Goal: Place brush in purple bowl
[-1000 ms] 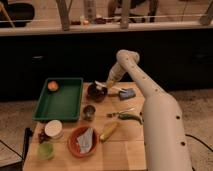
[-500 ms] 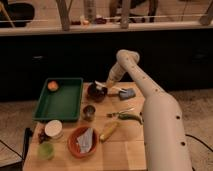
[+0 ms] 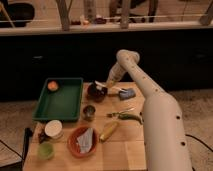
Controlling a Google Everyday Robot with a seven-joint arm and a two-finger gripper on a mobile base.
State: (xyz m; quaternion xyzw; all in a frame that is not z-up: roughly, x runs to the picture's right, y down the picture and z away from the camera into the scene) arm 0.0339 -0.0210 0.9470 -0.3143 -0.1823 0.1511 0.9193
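The purple bowl (image 3: 95,93) is a small dark round bowl at the back of the wooden table, right of the green tray. My gripper (image 3: 106,85) is at the end of the white arm, which reaches up from the lower right, and it hangs just over the bowl's right rim. A pale, narrow thing that looks like the brush (image 3: 100,84) sticks out to the left from the gripper's tip, above the bowl. Whether it touches the bowl cannot be told.
A green tray (image 3: 60,102) with an orange fruit (image 3: 52,85) lies at the left. A metal cup (image 3: 89,112), an orange-red dish (image 3: 75,146) with a grey cloth, a white bowl (image 3: 53,129) and a green cup (image 3: 46,150) stand in front. A blue-grey tool with a brown handle, a green thing (image 3: 129,117) and a yellow corn cob (image 3: 109,131) lie to the right.
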